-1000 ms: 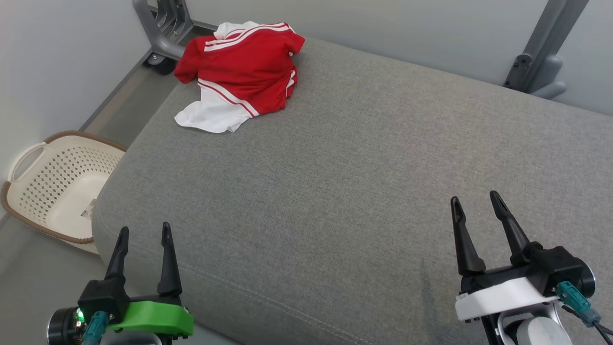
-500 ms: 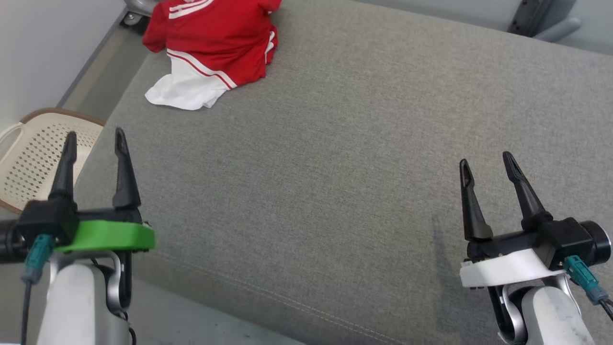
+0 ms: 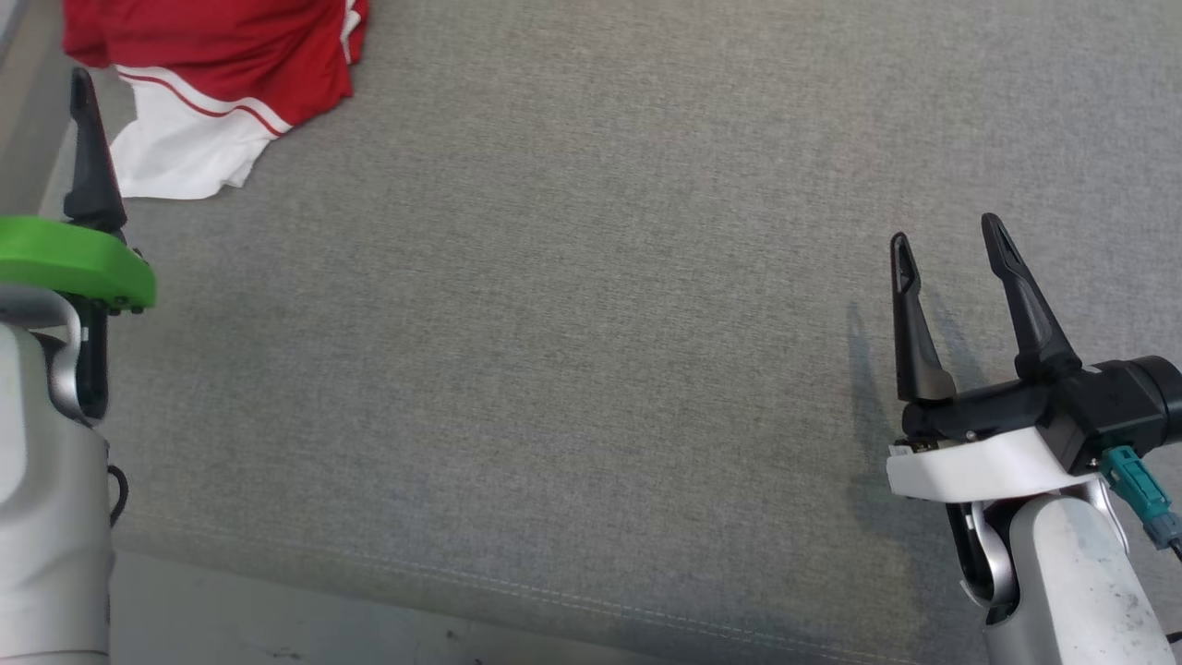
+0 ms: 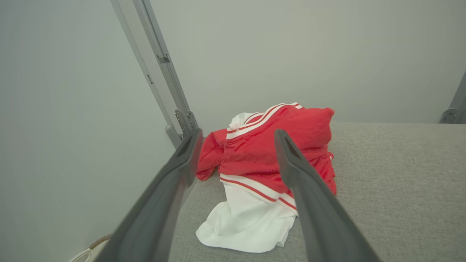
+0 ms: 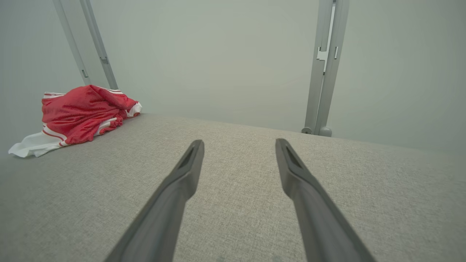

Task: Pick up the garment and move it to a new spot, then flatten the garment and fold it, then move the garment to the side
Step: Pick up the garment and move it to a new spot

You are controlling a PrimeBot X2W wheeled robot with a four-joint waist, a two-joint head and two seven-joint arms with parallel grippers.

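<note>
The crumpled red-and-white jersey garment (image 4: 269, 160) lies at the far left corner of the grey fabric cushion (image 3: 554, 323). The left gripper (image 4: 237, 134) and right gripper (image 3: 946, 233) stand open and empty; every step seems not yet begun.

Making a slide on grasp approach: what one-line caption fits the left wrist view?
Open left gripper pointing at a crumpled red-and-white garment lying near the grey cushion's edge.
</note>
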